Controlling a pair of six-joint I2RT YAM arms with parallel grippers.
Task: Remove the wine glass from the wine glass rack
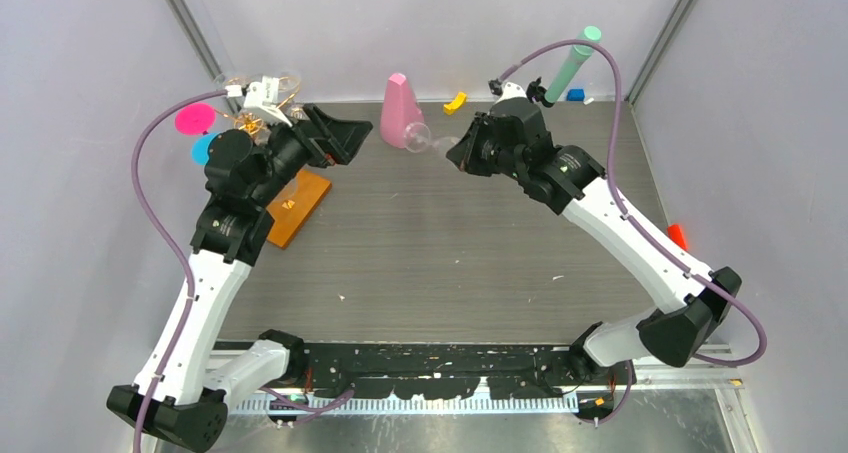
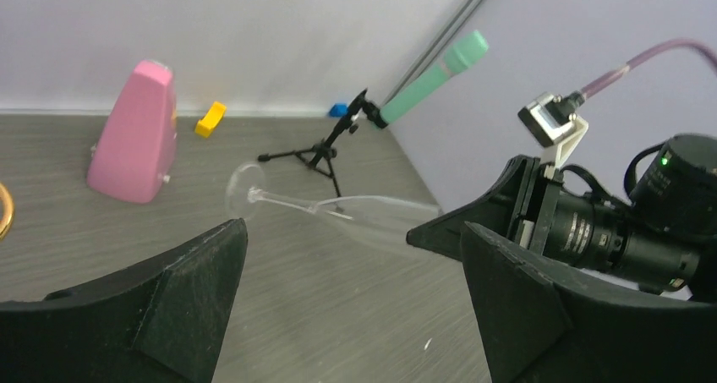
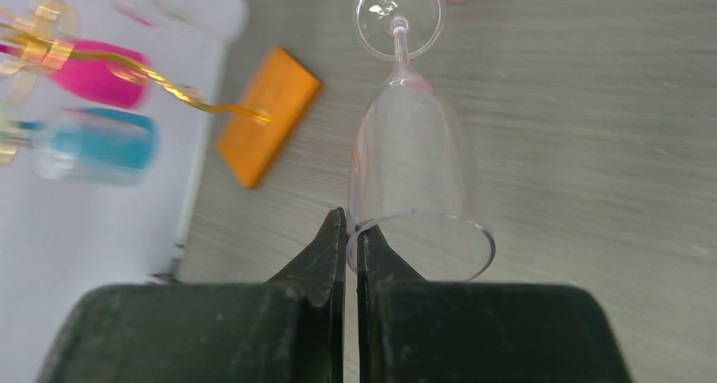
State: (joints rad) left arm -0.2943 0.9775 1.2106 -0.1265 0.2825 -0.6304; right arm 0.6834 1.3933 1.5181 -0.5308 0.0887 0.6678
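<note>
Wine glass (image 1: 420, 136), clear and off the wine glass rack (image 1: 300, 208), is held roughly level near the far middle of the table (image 1: 450, 263), at about 12 o'clock in the top view. The right gripper (image 1: 455, 154) has its fingers pinched together on the rim of the bowl, and the foot points toward 10 o'clock at a pink metronome (image 1: 400, 113) just beside it. The rack's orange base stands at about 8 o'clock from the glass, well apart, with a pink glass (image 1: 195, 119) and a blue glass (image 1: 203, 150) by its gold wire arms. The left gripper (image 1: 345, 138) hangs between rack and glass, its jaws spread wide and holding nothing. A tripod with a mint-green tube (image 1: 572, 65) stands at 2 o'clock.
</note>
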